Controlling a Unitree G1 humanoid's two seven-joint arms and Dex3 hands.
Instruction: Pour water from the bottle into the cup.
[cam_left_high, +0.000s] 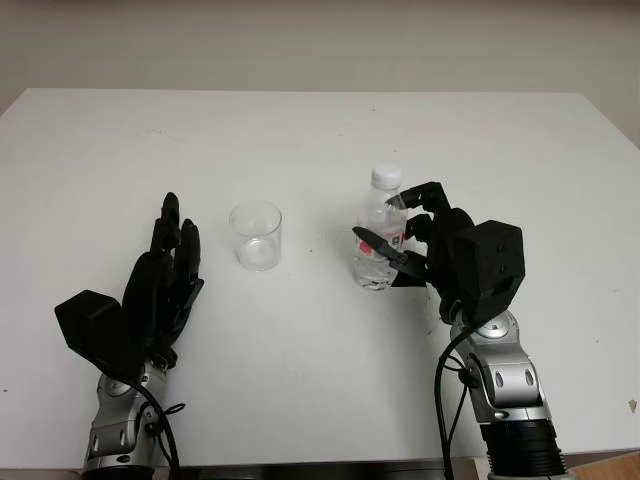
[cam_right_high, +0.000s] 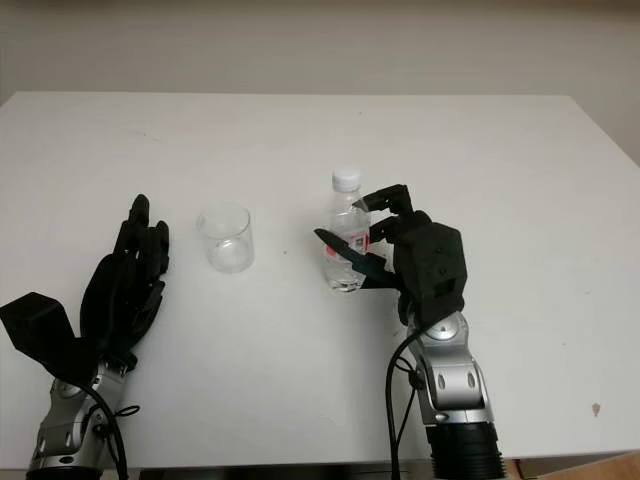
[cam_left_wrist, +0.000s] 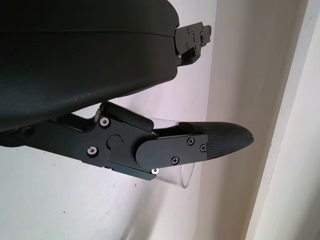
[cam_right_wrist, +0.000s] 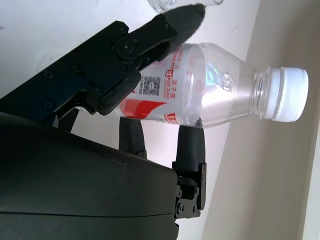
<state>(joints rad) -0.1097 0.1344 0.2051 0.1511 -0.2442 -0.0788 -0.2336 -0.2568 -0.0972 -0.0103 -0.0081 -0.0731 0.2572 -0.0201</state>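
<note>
Water bottle (cam_left_high: 379, 240) stands upright, capped, with the right hand (cam_left_high: 440, 250) closed around it. Clear cup (cam_left_high: 256, 236) stands nearby. Left hand (cam_left_high: 160, 285) holds nothing, extended beside the cup.

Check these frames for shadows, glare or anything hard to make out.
Eye views: even light, soft shadows beside the clear plastic cup and small white-capped water bottle in the right hand; the cup looks faint against the white table. Left wrist view: left hand covers most of the cup.
</note>
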